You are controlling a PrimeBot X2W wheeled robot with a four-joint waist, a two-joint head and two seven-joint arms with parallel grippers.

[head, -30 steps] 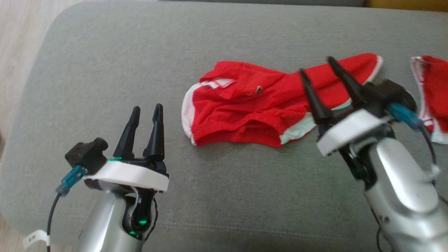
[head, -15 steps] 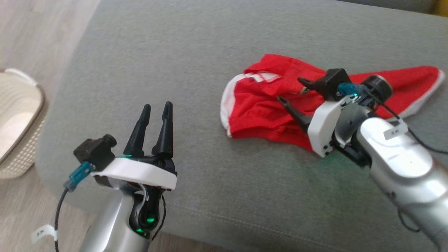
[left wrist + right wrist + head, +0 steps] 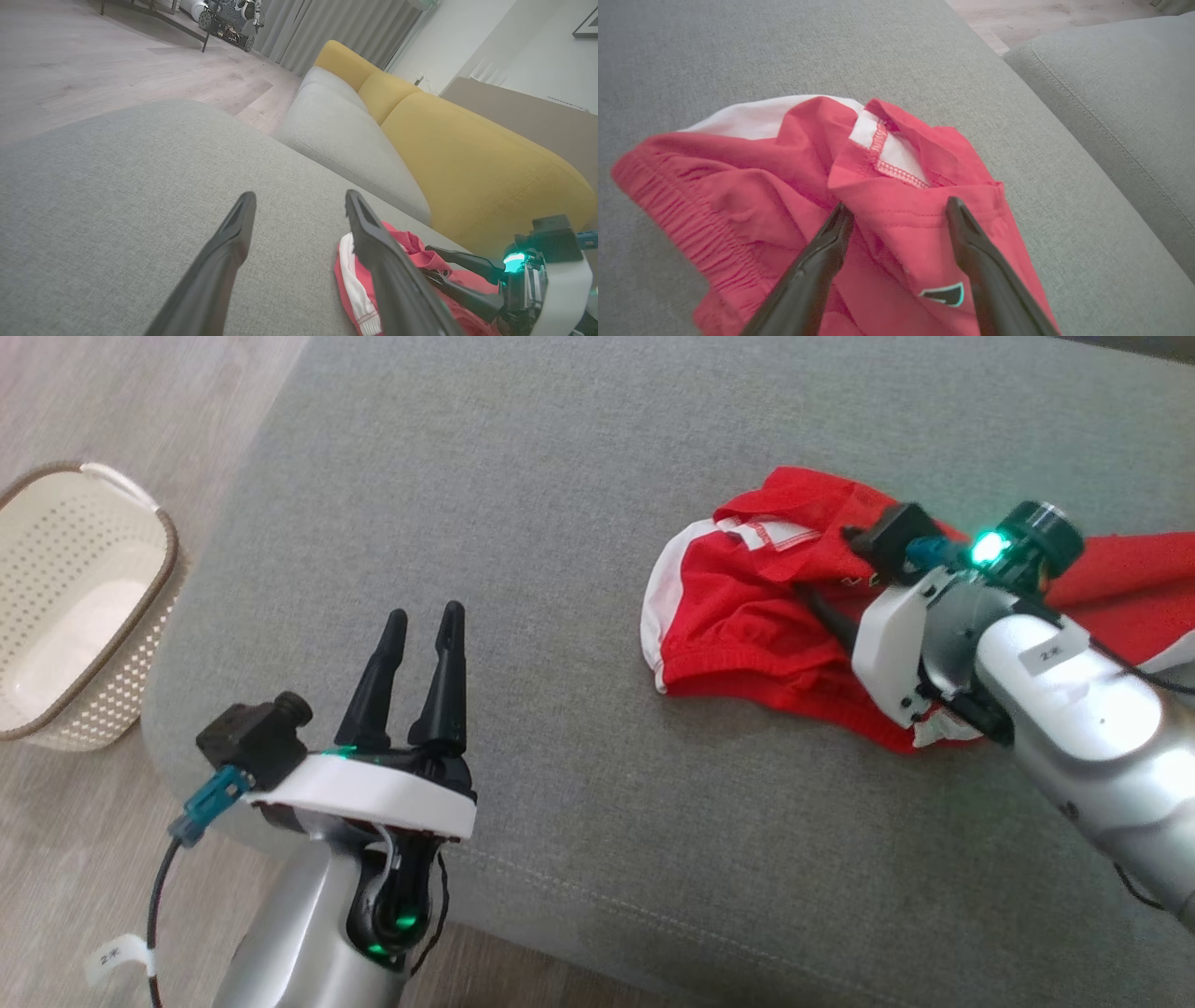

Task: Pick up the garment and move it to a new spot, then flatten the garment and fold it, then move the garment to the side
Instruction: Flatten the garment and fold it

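The red garment [image 3: 747,625] is lying crumpled on a grey sofa seat [image 3: 560,476], on the robot's right side. Its long axis is running left to right across the head view. The white-edged end is pointing toward the robot's left, and the other end is passing behind the right arm toward that view's right edge.

The right gripper [image 3: 831,574] is hanging over the middle of the garment with its fingers spread apart, gripping nothing. The left gripper [image 3: 425,613] is hovering open and empty over bare cushion near the front edge, well apart from the garment.

The seat is bordering pale wooden floor [image 3: 140,392], where a cream perforated basket [image 3: 159,523] is standing beside the sofa's left end.

The left wrist view is taking in yellow back cushions [image 3: 467,154], a second grey seat [image 3: 341,135] and grey curtains [image 3: 327,23]. The right wrist view is bringing out details of the garment: a gathered elastic band [image 3: 668,200], a white panel [image 3: 752,116] and a small dark logo [image 3: 945,295] beside one finger. There the fingers are straddling a raised fold; whether the tips are touching the garment, I cannot tell.
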